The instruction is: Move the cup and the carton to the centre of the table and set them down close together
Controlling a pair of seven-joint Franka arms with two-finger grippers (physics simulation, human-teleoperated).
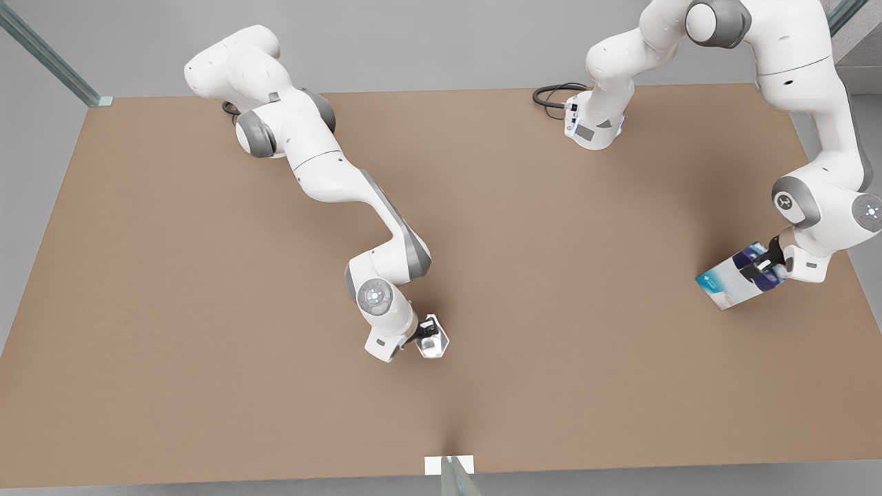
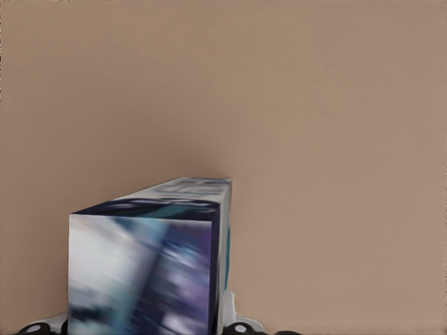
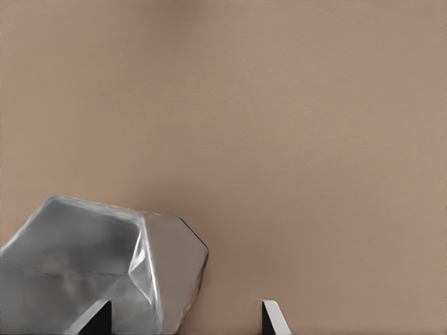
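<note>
Both objects look light and rigid: right gripper (image 1: 422, 335) is at the slippery faceted cup (image 1: 432, 337) near table (image 1: 207, 310) centre (6 o'clock side); left gripper (image 1: 763, 264) pinches the carton (image 1: 739, 277) at 3 o'clock.

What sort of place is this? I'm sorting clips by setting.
Likely a simulated lab workcell: a bare brown table, two white arms bolted to it, grey walls. The left gripper holds a carton; the right gripper is at a cup.
</note>
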